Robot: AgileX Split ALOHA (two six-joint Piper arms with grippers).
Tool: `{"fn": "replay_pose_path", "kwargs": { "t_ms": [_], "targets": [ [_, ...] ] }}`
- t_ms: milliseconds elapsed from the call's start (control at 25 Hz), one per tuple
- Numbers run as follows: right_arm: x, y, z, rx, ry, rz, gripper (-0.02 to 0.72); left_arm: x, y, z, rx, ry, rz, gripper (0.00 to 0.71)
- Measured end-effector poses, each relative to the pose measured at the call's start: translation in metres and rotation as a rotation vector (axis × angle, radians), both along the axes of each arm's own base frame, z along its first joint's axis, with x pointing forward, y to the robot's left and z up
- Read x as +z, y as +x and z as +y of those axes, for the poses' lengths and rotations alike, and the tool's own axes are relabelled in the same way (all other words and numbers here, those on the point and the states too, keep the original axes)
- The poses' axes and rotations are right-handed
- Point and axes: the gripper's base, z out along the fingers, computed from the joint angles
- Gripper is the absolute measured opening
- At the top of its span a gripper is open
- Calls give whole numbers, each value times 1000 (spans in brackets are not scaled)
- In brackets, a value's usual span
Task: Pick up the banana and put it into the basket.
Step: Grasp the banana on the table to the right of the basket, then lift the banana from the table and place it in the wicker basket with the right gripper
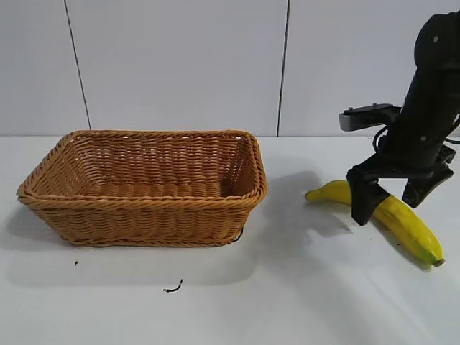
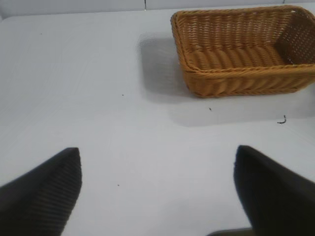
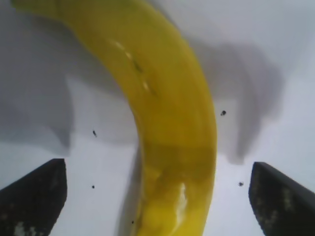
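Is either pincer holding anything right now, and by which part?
Nothing is held. The right pincer is open, straddling the banana's middle on the table; the left pincer is open over bare table.

Right arm (image 1: 429, 93): matte black housing with rounded joint casings. A grey and black rectangular block projects from its wrist, and a thin black cable loops beside it. The right gripper (image 1: 394, 192) has two black, angular, wedge-shaped fingers (image 1: 364, 198). The left gripper (image 2: 157, 191) fingers (image 2: 42, 194) are black with finely ribbed, textured pads.
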Motion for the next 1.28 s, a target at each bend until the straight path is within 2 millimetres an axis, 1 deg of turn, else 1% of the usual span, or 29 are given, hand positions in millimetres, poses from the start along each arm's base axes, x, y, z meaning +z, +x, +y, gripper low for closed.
{"fn": "replay_pose_path", "kwargs": {
  "t_ms": [80, 160, 200, 280, 320, 360, 560, 680, 760, 960, 1040, 1160, 1280],
  "targets": [
    [0, 0, 0, -13, 2, 1, 581, 0, 0, 0, 0, 0, 0, 635],
    [0, 0, 0, -16, 1, 1, 505, 0, 0, 0, 0, 0, 0, 635],
    [0, 0, 0, -15, 0, 2, 455, 0, 0, 0, 0, 0, 0, 635],
    [0, 0, -1, -8, -10, 3, 328, 0, 0, 0, 0, 0, 0, 635],
    [0, 0, -1, -6, -13, 4, 281, 0, 0, 0, 0, 0, 0, 635],
    [0, 0, -2, -1, -20, 5, 292, 0, 0, 0, 0, 0, 0, 635],
    [2, -1, -4, 18, -43, 26, 291, 0, 0, 0, 0, 0, 0, 635],
    [12, -1, -4, 23, -50, 36, 291, 0, 0, 0, 0, 0, 0, 635],
    [30, 3, -4, 22, -49, 8, 291, 0, 0, 0, 0, 0, 0, 635],
    [93, 16, -2, 17, -36, -87, 291, 0, 0, 0, 0, 0, 0, 635],
    [113, 20, -1, 14, -26, -109, 291, 0, 0, 0, 0, 0, 0, 635],
    [136, 25, 1, 6, 5, -133, 291, 0, 0, 0, 0, 0, 0, 635],
    [156, 29, 12, 26, 20, -173, 291, 0, 0, 0, 0, 0, 0, 635]
  ]
}}
